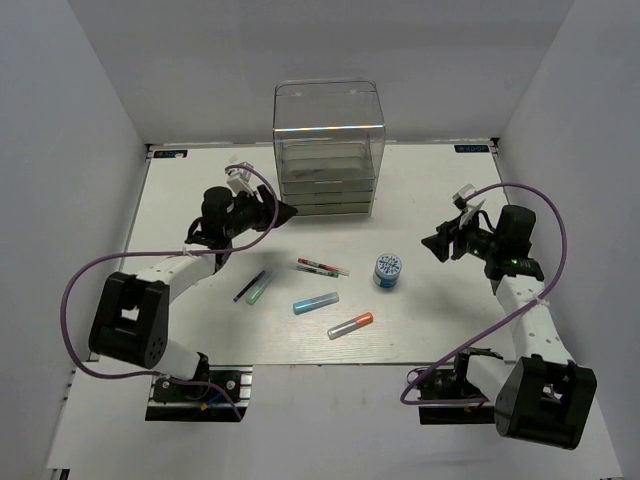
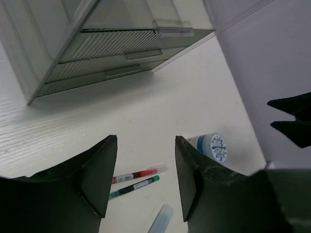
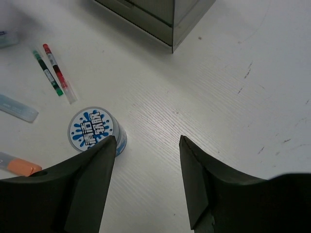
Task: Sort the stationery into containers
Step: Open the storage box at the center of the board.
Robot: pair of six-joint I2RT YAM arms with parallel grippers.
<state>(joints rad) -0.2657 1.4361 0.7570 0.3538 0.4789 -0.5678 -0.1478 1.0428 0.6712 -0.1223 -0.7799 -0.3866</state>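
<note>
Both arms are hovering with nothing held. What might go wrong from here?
The organiser drawers all look shut, so a pull by the left fingers might drag the whole box. The red-marked pen and green pen lie side by side; a grasp on one may nudge the other.

A white table point(image 1: 430, 200) with a faint grain fills the booth floor. Plain pale walls point(image 1: 60, 130) close it in at left, back and right. A small blue sticker point(image 1: 170, 153) sits at the table's far left corner, and a second sticker point(image 1: 474, 149) at the far right. A few dark scuffs point(image 3: 248, 73) mark the tabletop.
</note>
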